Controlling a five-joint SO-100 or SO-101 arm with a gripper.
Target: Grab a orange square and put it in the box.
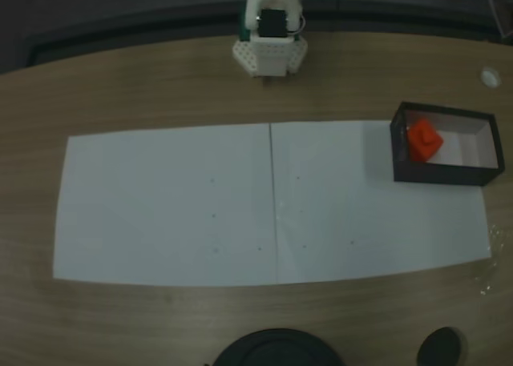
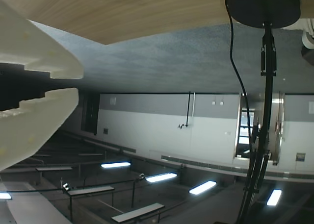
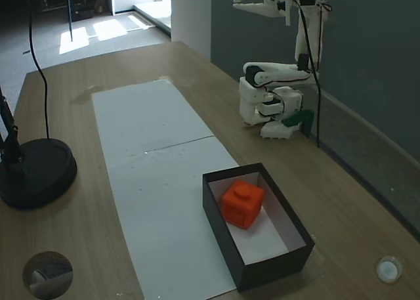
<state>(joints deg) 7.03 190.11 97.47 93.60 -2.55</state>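
Well apart from the fingers [image 3: 241,3], down on the table [image 3: 131,64]: the orange square [image 3: 243,203] sits inside the box [image 3: 226,237], near one end on the pale bottom. Box rests at an edge of the white paper [image 3: 151,155]. Arm folded back and raised above its base [image 3: 269,109]; fingers slightly parted, holding nothing. Black round stand [image 3: 33,172] across the paper from the base.
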